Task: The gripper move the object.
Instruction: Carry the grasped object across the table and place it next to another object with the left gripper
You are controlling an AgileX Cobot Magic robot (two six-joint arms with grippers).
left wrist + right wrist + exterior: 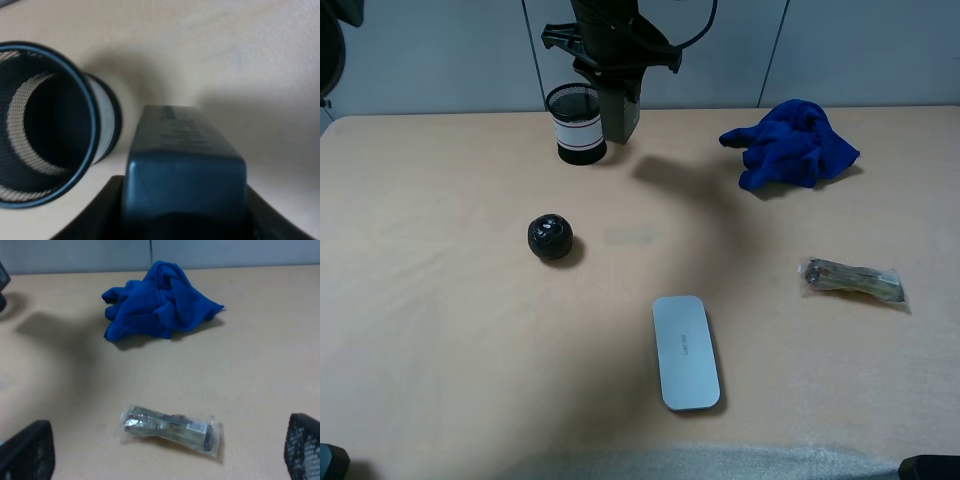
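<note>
My left claw (pixel 611 62) clamps the object (pixel 620 112), upright at upper centre, just beside the mesh cup (pixel 576 124), near the tabletop's (pixel 440 330) far edge. Bare tabletop lies rightward, towards the blue cloth (pixel 790 145). My right claw (pixel 165 455) stands wide.

Mesh cup (pixel 576 124) w/ white band at back of surface (pixel 440 330), black ball (pixel 550 237) in front. Blue cloth (pixel 792 143) back right; clear packet (pixel 852 281) & grey case (pixel 685 351) nearer.

Smooth, matt tabletop (pixel 440 330); soft blue cloth (pixel 160 300); crinkly clear plastic packet (pixel 170 430); black wire-mesh cup (pixel 47 125); dull dark-grey box; satin silver case (pixel 685 352).
</note>
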